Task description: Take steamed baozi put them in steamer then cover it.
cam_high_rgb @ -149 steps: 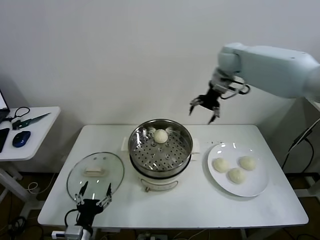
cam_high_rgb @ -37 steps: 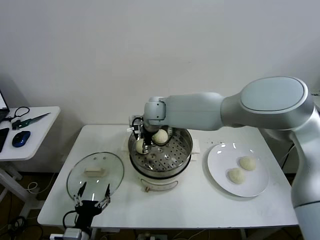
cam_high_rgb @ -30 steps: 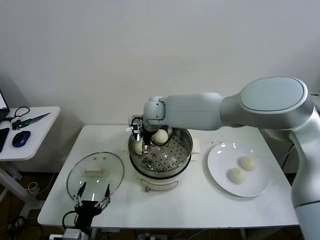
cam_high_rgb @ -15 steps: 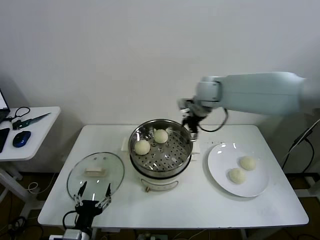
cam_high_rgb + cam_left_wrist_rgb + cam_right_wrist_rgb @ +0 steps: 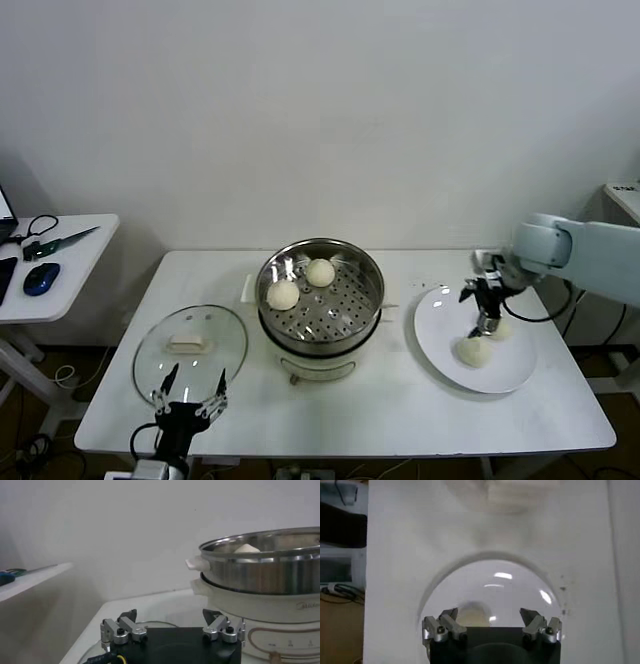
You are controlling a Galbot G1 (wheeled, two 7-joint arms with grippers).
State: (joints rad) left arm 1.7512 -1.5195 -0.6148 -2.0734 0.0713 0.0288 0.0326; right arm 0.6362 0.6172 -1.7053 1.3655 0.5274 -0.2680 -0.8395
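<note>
Head view: right tool (image 5: 483, 318) hangs spread over the plate (image 5: 440, 340), above two baozi (image 5: 473, 351); two more sit in the steamer (image 5: 321, 296). Left wrist view: left tool (image 5: 171, 630) spread, low beside the steamer. Right wrist view: fingers (image 5: 442, 626) apart above the plate.

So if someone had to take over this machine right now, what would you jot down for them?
Right gripper: jaws open, empty, hovering over the plate, above the two buns there, one nearer and one farther.
Left gripper: jaws open, parked at the table's front edge by the lid.
Done: two buns, one to the left and one at the back, lie in the steamer.
Left: move the two plate buns into the steamer, then set the glass lid on it.
</note>
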